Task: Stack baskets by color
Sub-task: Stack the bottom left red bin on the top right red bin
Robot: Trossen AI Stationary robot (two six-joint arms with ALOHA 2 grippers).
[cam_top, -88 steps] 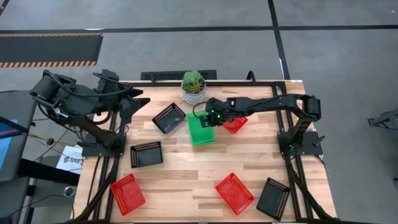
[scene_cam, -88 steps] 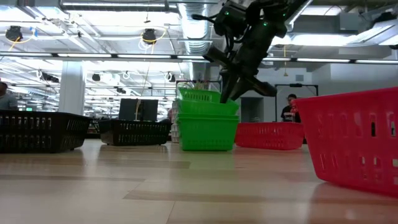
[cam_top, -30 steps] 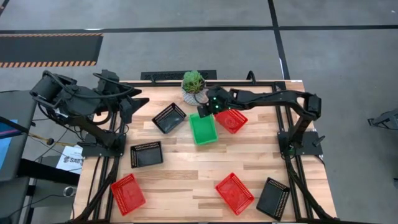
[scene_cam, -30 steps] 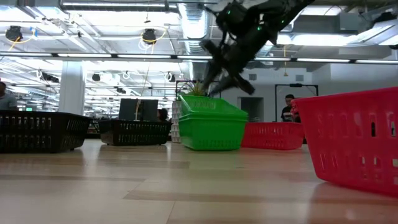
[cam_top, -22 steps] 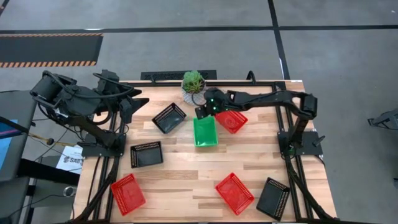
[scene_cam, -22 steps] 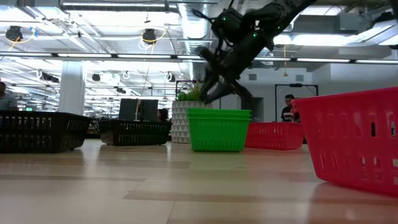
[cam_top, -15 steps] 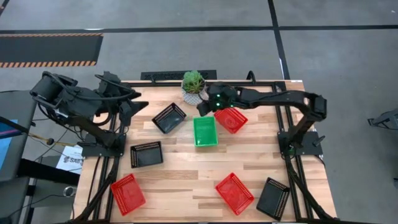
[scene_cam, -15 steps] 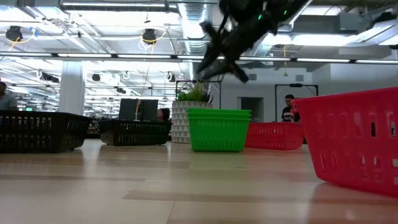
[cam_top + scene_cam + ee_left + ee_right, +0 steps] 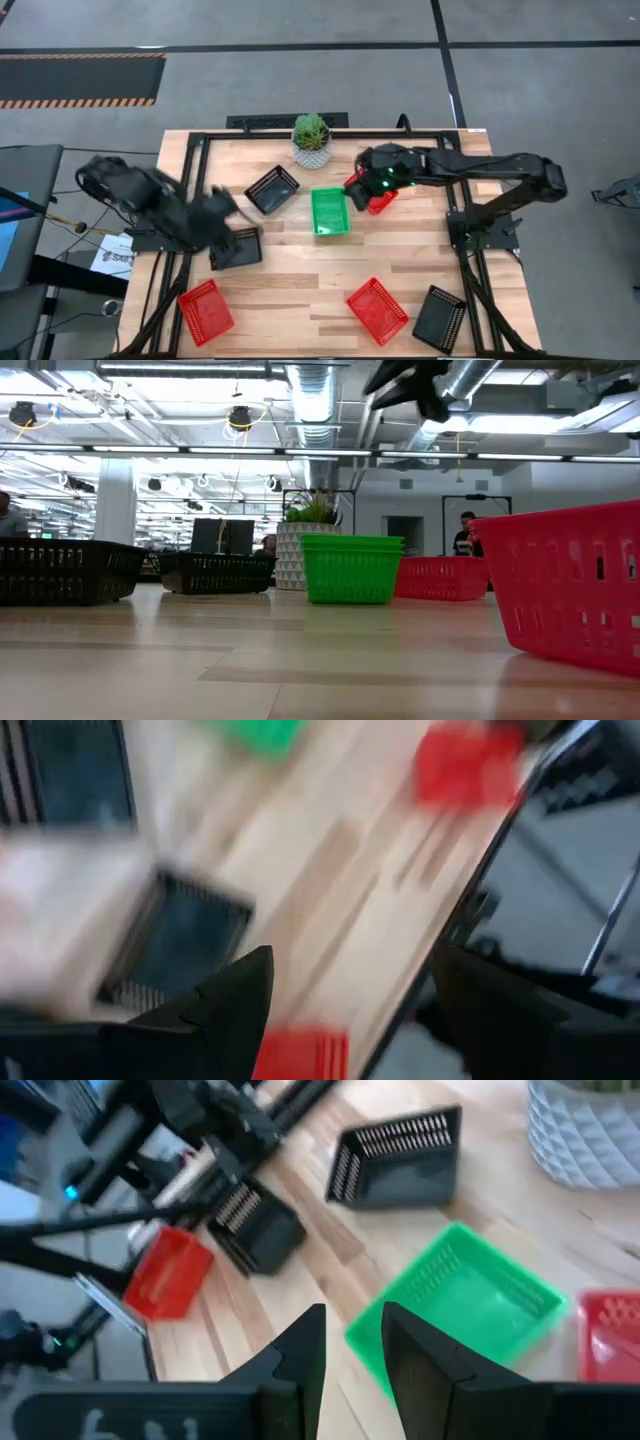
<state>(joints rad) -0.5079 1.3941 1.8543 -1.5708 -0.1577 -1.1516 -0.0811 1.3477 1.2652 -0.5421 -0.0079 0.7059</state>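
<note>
- Light is bright and even, coming from the ceiling lamps (image 9: 200,450) in the low view.
- Shadows on the table (image 9: 300,260) are soft.
- The left wrist view is strongly motion-blurred.

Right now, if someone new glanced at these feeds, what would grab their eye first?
Probably the bright green basket stack at mid-table, in front of the potted plant at the far edge. Next, the right hand poised above the red basket beside that stack, holding nothing. Then the left hand, open, over the black basket on the table's left side.
</note>
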